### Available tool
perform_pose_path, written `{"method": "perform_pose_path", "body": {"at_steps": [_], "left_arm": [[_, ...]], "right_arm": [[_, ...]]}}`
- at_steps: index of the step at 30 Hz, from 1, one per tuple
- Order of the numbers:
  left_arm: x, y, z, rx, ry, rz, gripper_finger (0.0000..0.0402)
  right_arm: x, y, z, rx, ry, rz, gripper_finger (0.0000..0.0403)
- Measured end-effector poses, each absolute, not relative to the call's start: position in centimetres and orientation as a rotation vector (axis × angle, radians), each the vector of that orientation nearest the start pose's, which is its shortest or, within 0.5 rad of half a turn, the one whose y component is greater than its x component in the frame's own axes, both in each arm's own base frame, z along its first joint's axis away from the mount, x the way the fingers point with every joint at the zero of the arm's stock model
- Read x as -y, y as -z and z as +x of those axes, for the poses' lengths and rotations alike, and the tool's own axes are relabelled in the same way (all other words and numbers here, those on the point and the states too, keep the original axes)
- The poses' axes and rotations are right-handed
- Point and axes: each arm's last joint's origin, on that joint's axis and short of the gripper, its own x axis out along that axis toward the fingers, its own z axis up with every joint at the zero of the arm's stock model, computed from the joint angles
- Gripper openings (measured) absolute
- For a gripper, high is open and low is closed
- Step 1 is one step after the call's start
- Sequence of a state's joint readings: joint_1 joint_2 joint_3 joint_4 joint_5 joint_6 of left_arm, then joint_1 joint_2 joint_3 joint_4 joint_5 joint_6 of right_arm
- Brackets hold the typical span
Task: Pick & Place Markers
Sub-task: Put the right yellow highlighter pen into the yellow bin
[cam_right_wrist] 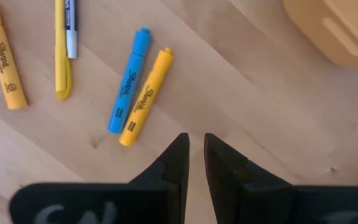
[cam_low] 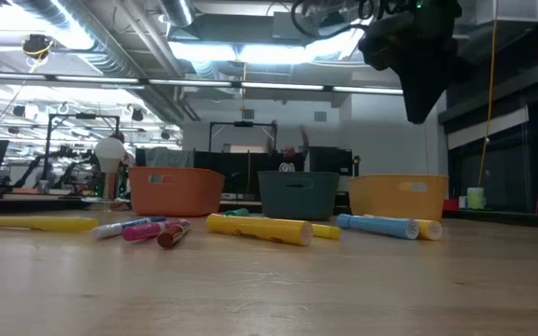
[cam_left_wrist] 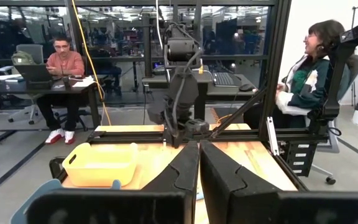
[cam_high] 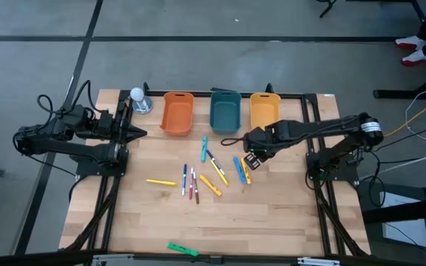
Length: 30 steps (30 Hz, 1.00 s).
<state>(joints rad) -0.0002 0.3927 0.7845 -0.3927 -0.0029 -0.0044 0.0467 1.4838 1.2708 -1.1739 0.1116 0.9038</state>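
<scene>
Right wrist view shows my right gripper (cam_right_wrist: 193, 144) barely open and empty above the counter (cam_high: 272, 214), with a blue marker (cam_right_wrist: 129, 81) and a yellow marker (cam_right_wrist: 146, 96) lying touching just ahead; I'd open first, then descend square across only one. The left gripper (cam_left_wrist: 199, 162) waits clenched at its side. I count three bins (cam_high: 225, 111); the markers (cam_high: 213, 171) number about a dozen.

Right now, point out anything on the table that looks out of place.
The green stick lies alone at the table's near edge, far from the markers scattered below the three bins. Nothing looks spilled or damaged.
</scene>
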Motion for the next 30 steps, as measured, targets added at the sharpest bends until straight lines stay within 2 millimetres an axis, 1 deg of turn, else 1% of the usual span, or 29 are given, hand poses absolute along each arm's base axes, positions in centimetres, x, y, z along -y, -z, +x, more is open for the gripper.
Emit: {"method": "perform_pose_path", "body": {"at_steps": [3,5,10,15,20,24,30], "left_arm": [[0.0,-35.3,7.6,-0.001,-0.003,-0.004,0.0008],[0.0,-35.3,7.6,-0.001,-0.003,-0.004,0.0009],[0.0,-35.3,7.6,-0.001,-0.003,-0.004,0.0013],[0.0,-35.3,7.6,-0.001,-0.003,-0.004,0.0010],[0.0,-35.3,7.6,-0.001,-0.003,-0.004,0.0009],[0.0,-35.3,7.6,-0.001,-0.003,-0.004,0.0012],[0.0,-35.3,7.6,-0.001,-0.003,-0.004,0.0010]], "right_arm": [[-1.3,-27.6,27.0,-1.235,0.667,0.657,0.0055],[-1.6,-27.4,27.2,-1.234,0.665,0.659,0.0066],[-2.2,-26.7,28.0,-1.233,0.653,0.656,0.0118],[-2.3,-25.7,28.6,-1.257,0.689,0.668,0.0172],[-2.4,-24.6,29.5,-1.271,0.711,0.674,0.0210],[-2.4,-23.7,30.2,-1.268,0.713,0.679,0.0226],[-2.5,-22.6,31.1,-1.272,0.718,0.679,0.0229]]}}
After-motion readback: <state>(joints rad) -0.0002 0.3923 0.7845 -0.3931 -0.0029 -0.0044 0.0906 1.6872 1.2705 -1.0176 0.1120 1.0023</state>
